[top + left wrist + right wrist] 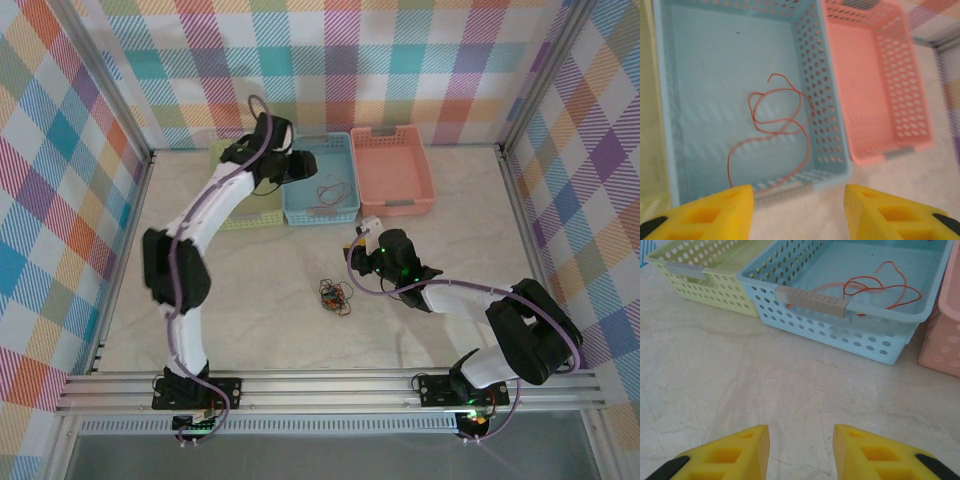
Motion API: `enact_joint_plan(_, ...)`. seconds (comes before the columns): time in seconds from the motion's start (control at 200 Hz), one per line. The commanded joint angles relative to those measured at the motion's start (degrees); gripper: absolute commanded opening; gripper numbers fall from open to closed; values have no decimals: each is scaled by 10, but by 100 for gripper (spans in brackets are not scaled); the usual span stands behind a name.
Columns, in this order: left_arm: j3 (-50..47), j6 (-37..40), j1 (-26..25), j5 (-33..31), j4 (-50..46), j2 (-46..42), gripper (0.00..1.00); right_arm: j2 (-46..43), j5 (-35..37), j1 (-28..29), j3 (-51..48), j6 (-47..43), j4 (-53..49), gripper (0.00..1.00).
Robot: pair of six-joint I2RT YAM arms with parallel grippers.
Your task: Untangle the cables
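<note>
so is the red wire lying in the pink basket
No, the red wire lies in loose loops on the floor of the blue basket.

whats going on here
It's a cable-untangling job. The left pincer hangs open and empty over the blue basket, where one red cable lies loose. The right pincer, also open and empty, sits low over the table, facing that basket. The tangled clump lies on the table near the right arm, with nothing touching it.
</note>
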Motion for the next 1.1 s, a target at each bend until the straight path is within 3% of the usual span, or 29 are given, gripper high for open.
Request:
enact_joint_plan(0.0,-123,-28,-7,46,63,-108,50,-1,-27,-3,15,5,-1,40)
enact_joint_plan(0.165,-321,-62,-20,81,148,-214,48,2,-78,-3,16,-8,3,40)
enact_joint_plan(0.325,-470,-87,-35,92,269,-262,45,11,-146,-1,29,-27,-10,39)
enact_joint_plan(0.49,-573,-80,-50,66,375,-302,43,-7,-188,9,72,-84,-124,41)
enact_joint_plan(0.675,-627,-73,-67,64,442,-302,43,5,-206,10,65,-96,-124,41)
enact_joint_plan(0.74,-641,-72,-71,34,452,-305,43,11,-210,12,70,-103,-131,41)
enact_joint_plan(1.095,-653,-69,-72,8,457,-327,45,39,-244,20,85,-110,-147,43)
